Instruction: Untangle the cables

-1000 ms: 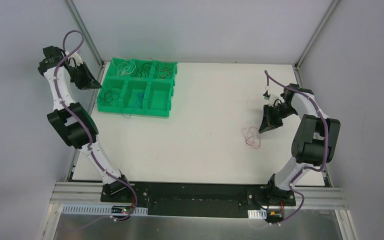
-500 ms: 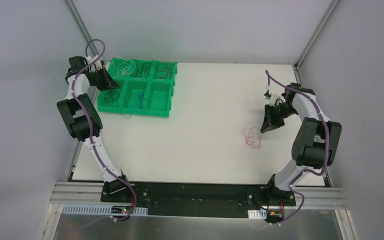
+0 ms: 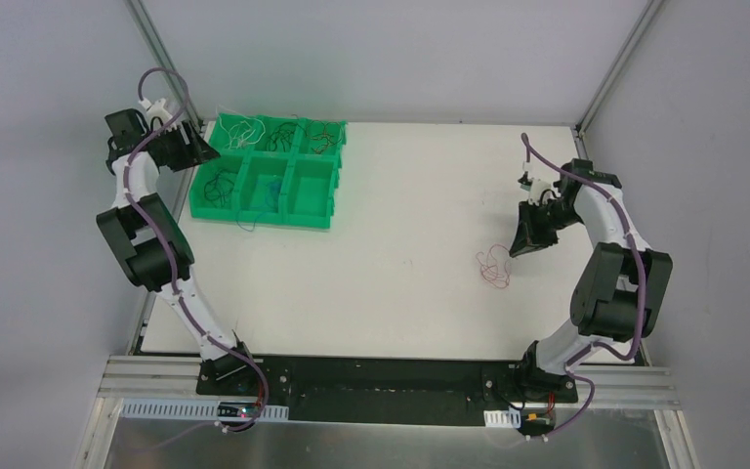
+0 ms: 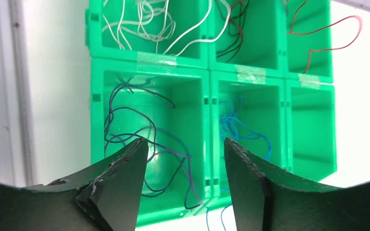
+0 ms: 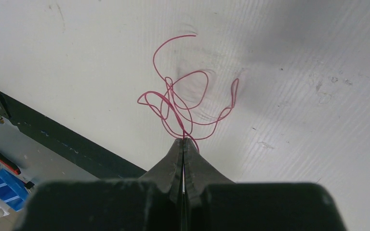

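The red tangle lies on the surface just ahead of the right jaws, which are pressed together on one strand. The left jaws have just swung over the bin and parted halfway, empty, with dark cables beneath: likely one more sorted.

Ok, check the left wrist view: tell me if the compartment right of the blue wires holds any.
No, that compartment shows only bare green floor.
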`<move>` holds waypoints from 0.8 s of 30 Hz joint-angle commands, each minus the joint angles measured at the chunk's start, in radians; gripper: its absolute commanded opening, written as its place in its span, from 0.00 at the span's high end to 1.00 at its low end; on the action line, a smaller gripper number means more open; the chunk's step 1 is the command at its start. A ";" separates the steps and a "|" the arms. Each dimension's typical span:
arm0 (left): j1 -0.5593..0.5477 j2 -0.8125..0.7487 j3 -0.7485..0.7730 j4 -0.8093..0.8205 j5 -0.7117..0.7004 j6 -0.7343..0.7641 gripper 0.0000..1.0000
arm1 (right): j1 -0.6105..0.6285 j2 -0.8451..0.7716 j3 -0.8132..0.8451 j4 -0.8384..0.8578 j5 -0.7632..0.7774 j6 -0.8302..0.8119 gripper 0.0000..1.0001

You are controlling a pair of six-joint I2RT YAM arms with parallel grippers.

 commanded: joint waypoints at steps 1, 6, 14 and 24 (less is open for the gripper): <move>0.000 -0.173 -0.003 -0.024 -0.012 0.043 0.36 | 0.026 -0.073 0.003 0.007 -0.095 -0.003 1.00; 0.001 -0.268 0.000 -0.062 -0.080 0.098 0.20 | 0.121 -0.074 0.057 0.050 -0.172 0.053 1.00; -0.088 -0.470 -0.088 -0.067 0.046 0.151 0.18 | 0.391 -0.119 0.269 0.190 -0.375 0.381 1.00; -0.386 -0.655 -0.377 -0.076 0.091 0.178 0.22 | 0.382 0.114 0.018 0.072 -0.041 0.111 1.00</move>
